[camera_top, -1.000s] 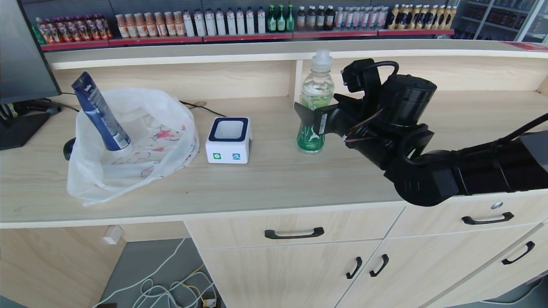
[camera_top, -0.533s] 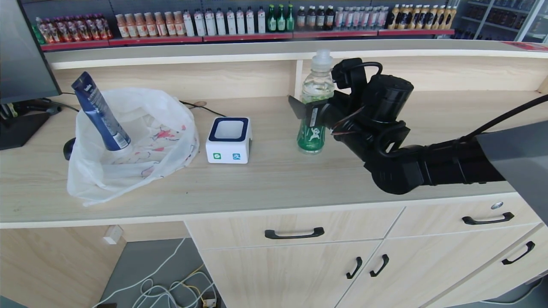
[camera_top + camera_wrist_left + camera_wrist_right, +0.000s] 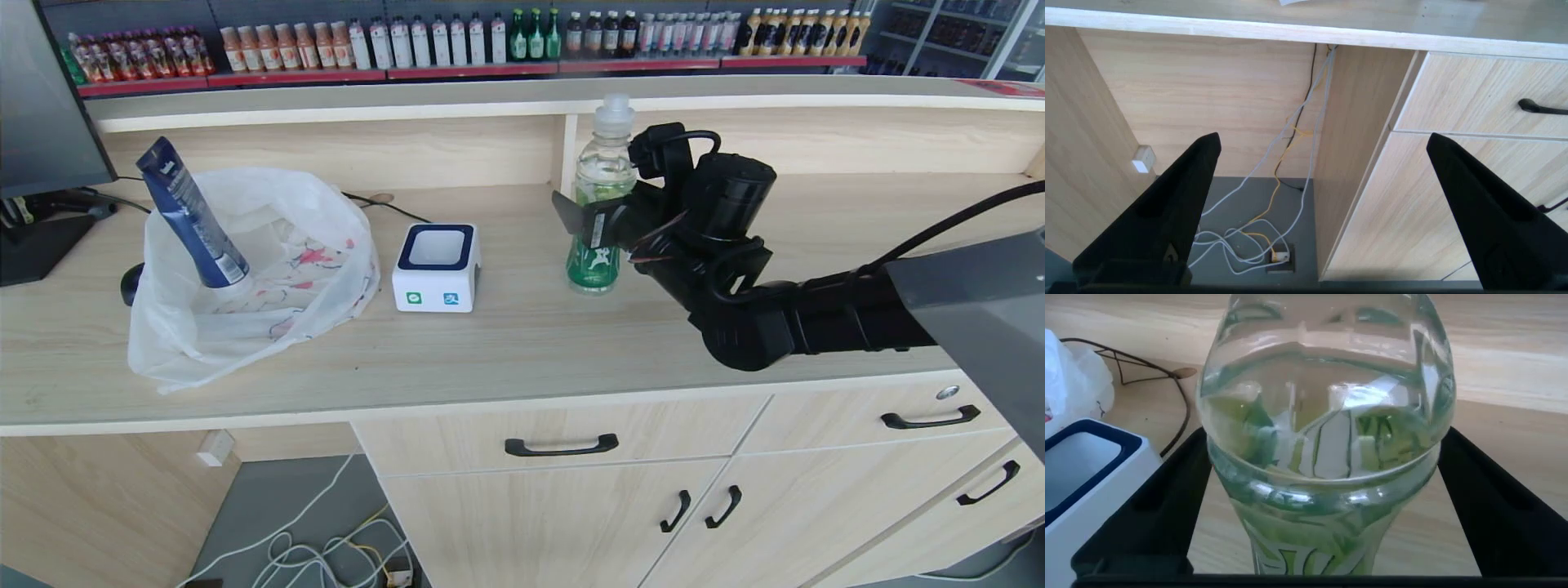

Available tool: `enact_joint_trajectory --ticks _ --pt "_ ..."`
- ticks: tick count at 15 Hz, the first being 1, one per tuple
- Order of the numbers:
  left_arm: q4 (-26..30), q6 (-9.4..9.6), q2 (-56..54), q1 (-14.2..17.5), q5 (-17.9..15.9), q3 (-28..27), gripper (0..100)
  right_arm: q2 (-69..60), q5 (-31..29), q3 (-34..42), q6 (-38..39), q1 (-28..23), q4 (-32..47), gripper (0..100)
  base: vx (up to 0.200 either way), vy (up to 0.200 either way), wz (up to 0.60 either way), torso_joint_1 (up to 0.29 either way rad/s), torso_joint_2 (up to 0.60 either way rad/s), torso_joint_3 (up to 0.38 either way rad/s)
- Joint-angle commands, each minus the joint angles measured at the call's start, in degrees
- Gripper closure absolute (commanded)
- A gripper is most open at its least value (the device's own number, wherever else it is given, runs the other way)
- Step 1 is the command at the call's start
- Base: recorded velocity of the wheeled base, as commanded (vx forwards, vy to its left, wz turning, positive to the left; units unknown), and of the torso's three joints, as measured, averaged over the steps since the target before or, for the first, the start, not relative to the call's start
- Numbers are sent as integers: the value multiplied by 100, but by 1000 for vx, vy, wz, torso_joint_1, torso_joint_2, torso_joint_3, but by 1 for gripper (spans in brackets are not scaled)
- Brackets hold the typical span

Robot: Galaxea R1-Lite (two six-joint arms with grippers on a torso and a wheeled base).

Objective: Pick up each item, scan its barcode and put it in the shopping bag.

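Observation:
A clear bottle (image 3: 600, 204) with a green label and white cap stands upright on the wooden counter (image 3: 522, 343), right of the white scanner box (image 3: 435, 265). My right gripper (image 3: 592, 224) is open at the bottle's mid-height, one finger on each side of it. In the right wrist view the bottle (image 3: 1323, 457) sits between the two black fingers (image 3: 1151, 514) of the gripper (image 3: 1325, 433). The white shopping bag (image 3: 245, 278) lies open at the left with a dark blue tube (image 3: 192, 216) standing in it. My left gripper (image 3: 1323, 139) is open at about the height of the counter top, holding nothing.
A monitor and a black handheld device (image 3: 49, 212) stand at the far left. A cable (image 3: 384, 204) runs behind the scanner. A raised ledge backs the counter. Drawers and cupboard doors (image 3: 563, 445) are under the counter, and loose cables (image 3: 1266, 237) lie on the floor.
My right arm has moved left and toward the bottle, so its fingers now flank the bottle. The bottle, scanner and bag have stayed put.

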Motion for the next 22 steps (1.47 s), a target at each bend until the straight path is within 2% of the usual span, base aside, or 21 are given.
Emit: enact_joint_trajectory --ticks 1,5,6,22 --pt "0 -2 9 -2 1 0 0 93 0 -160 -1 -1 15 0 0 0 0 0 0 0" --pt "0 -2 9 -2 1 0 0 164 0 -292 -1 -1 50 0 0 0 0 0 0 0" --pt "0 -2 9 -2 1 0 0 164 -9 -309 -1 -1 50 100 0 0 0 0 0 0" --pt "0 -2 9 -2 1 0 0 -65 -17 -467 16 26 50 100 0 0 0 0 0 0"
